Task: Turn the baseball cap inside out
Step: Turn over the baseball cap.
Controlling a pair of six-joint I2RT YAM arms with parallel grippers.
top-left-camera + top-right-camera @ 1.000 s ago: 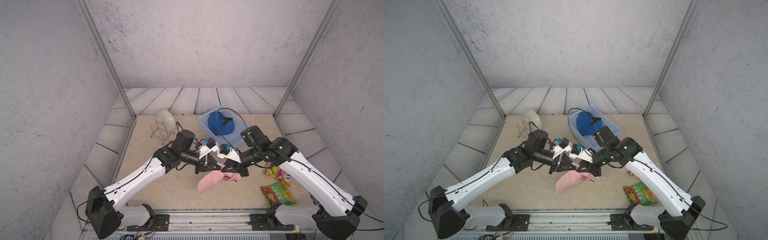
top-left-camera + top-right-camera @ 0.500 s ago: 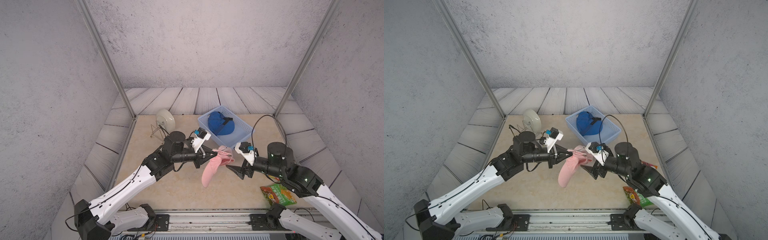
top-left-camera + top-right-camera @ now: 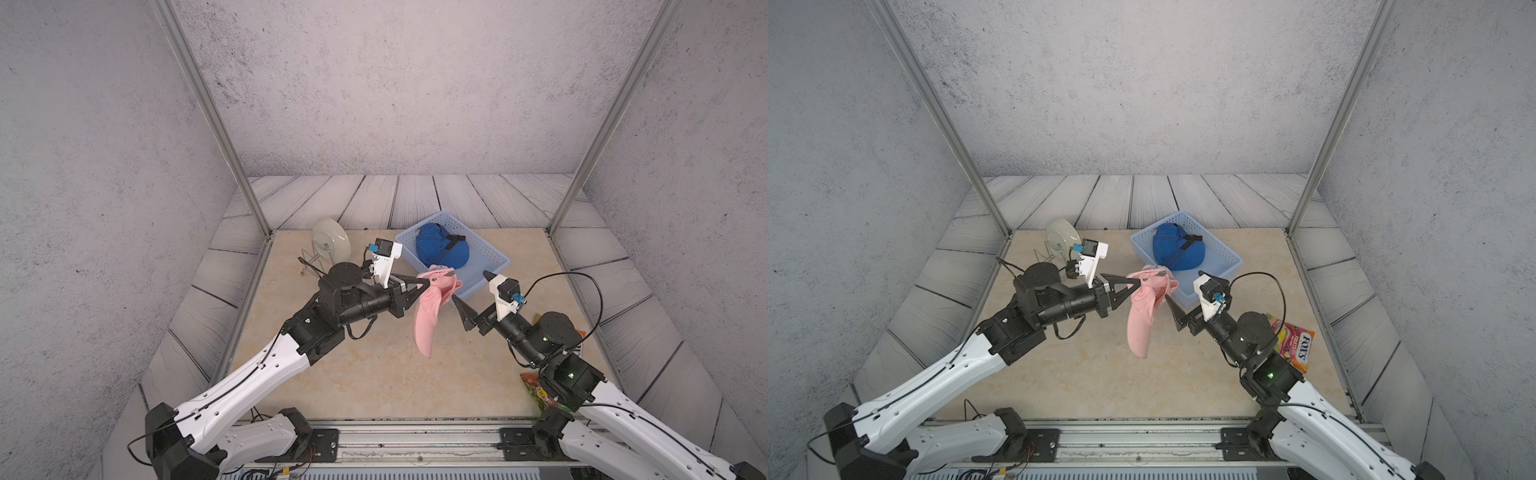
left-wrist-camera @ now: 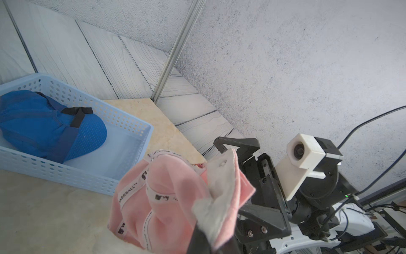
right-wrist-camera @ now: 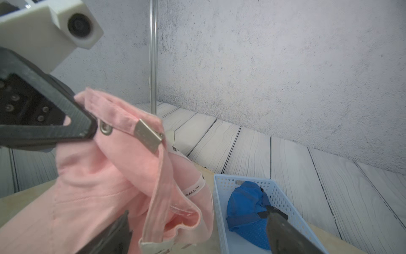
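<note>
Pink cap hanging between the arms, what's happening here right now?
The left pincer is shut on the pink fabric baseball cap near its back strap, holding it clear of the beige tabletop with the brim hanging down. The right pincer stands open close beside the cap, gripping nothing. Taped inner seams show in the left wrist view, so the crown looks at least partly turned. A blue cap lies in the light-blue perforated basket behind.

This looks like a robot lab, with a small test booth. A left robot arm (image 3: 257, 370) and a right robot arm (image 3: 619, 413) sit on a metal rail (image 3: 415, 440) by a table (image 3: 374, 374). Grey walls (image 3: 395, 83) and metal poles (image 3: 217, 124) box it in. A black wire (image 3: 582, 277) loops loose.
</note>
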